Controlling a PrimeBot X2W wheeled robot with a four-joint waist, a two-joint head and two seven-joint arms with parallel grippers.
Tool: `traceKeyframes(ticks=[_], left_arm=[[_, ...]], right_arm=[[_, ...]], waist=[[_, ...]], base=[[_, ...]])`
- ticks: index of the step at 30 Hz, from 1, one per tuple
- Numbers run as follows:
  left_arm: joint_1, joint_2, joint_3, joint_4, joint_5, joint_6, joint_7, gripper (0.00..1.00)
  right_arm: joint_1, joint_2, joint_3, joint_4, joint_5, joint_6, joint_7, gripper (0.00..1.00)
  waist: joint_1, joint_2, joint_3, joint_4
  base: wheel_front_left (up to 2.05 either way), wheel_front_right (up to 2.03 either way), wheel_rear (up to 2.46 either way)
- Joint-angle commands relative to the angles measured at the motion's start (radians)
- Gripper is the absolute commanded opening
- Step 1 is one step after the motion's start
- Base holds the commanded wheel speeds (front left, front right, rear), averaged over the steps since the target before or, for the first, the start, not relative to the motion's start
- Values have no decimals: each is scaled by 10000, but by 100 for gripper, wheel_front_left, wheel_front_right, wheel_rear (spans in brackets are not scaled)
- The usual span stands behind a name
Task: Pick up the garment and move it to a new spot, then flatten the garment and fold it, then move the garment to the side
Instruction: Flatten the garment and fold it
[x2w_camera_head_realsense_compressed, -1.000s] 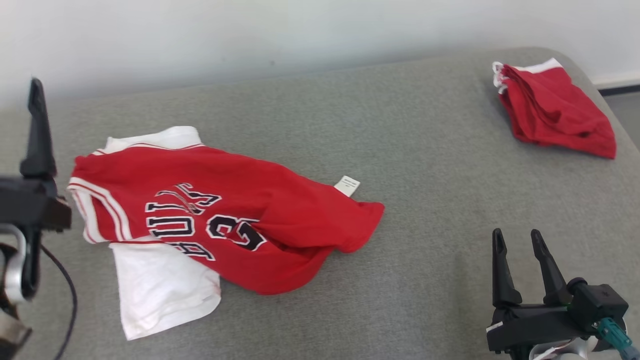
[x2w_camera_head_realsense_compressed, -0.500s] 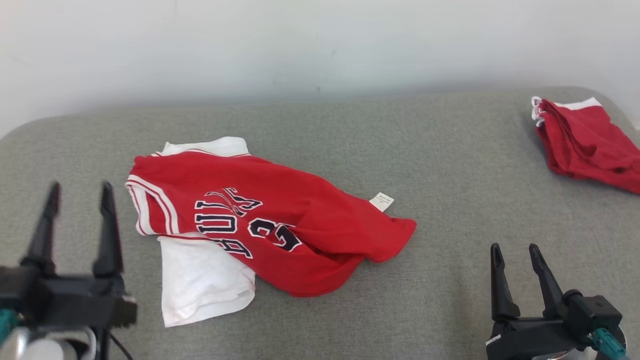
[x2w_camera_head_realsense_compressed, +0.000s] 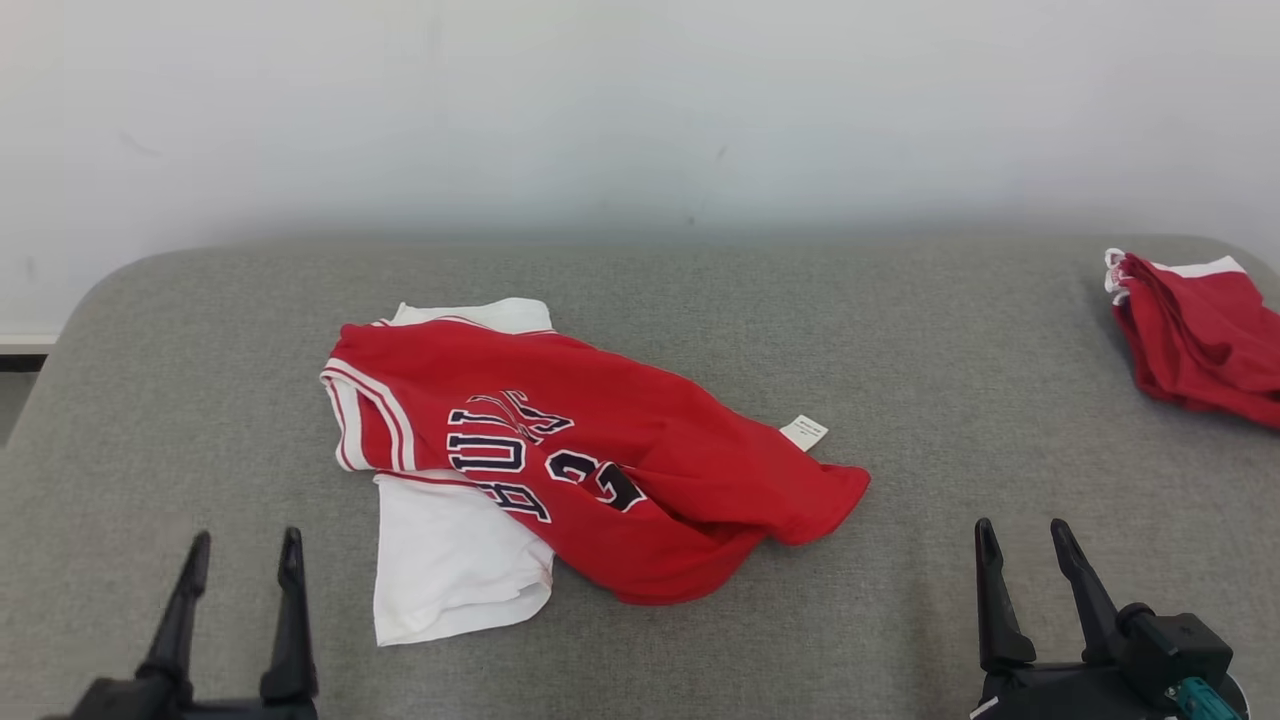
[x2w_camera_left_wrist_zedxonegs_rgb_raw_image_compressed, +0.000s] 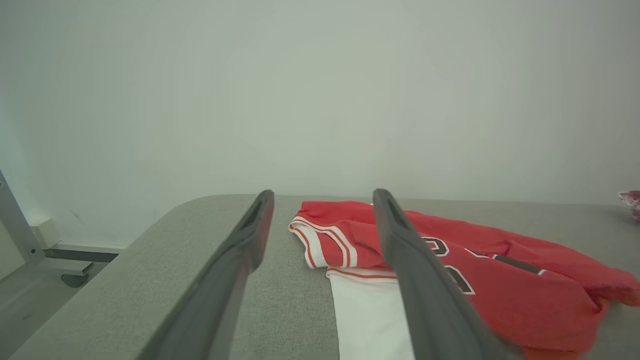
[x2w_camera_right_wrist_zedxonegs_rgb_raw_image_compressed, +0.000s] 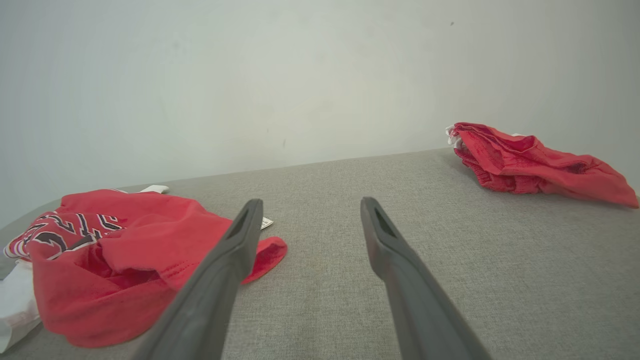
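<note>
My left gripper (x2w_camera_head_realsense_compressed: 245, 540) and right gripper (x2w_camera_head_realsense_compressed: 1022, 530) point forward, fingers apart (both empty), short of the crumpled red-and-white cloth jersey (x2w_camera_head_realsense_compressed: 600, 470); my left has swung down since a second ago.

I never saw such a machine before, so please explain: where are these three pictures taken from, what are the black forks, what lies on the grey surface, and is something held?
It is a wheeled robot with two arms. The dark forks are its hands, each with two long fingers. One picture comes from a camera on its head, looking down: the left hand is at the lower left, the right hand at the lower right. The other two come from cameras on the wrists, each looking along that hand's own fingers. On the grey padded surface lies a crumpled red and white jersey with dark lettering, and far to the right a second red garment, bunched up. Both hands are open and hold nothing; neither touches the cloth.
</note>
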Motion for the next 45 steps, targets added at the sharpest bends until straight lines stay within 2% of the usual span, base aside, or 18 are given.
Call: traceKeyframes(ticks=[1,5,14,22,28,36,45], left_arm=[[172,-99,74,48,114,-69,-29,100],[422,-490,293,150,434,-214,-29,100],[350,-889,647,172,1015,-512,-29,100],[25,-1159,765,252,1229,-683,-29,100],[-237,-1344,703,410,1281,-790,-29,100],[-440,-1531,457,555,1328,-835,-30,100],[-715,-1610,432,747,1226,-845,-30,100]], right_arm=[[87,-5,7,14,37,-25,21,100],[92,-5,13,58,72,-25,37,100],[-35,-3,7,212,119,-25,40,100],[-1425,-257,444,756,-122,-25,434,100],[-2622,-616,558,1760,-111,-25,785,100],[-3554,-889,638,3748,-57,-25,1192,100],[-4141,-872,465,5586,-5,-25,1257,100]], waist=[[1,0,-4,68],[1,0,64,137],[1,0,103,287],[1,0,321,452],[1,0,603,890],[1,0,939,1435],[1,0,1264,1717]], base=[[0,0,0],[0,0,0],[0,0,0],[0,0,0],[0,0,0],[0,0,0],[0,0,0]])
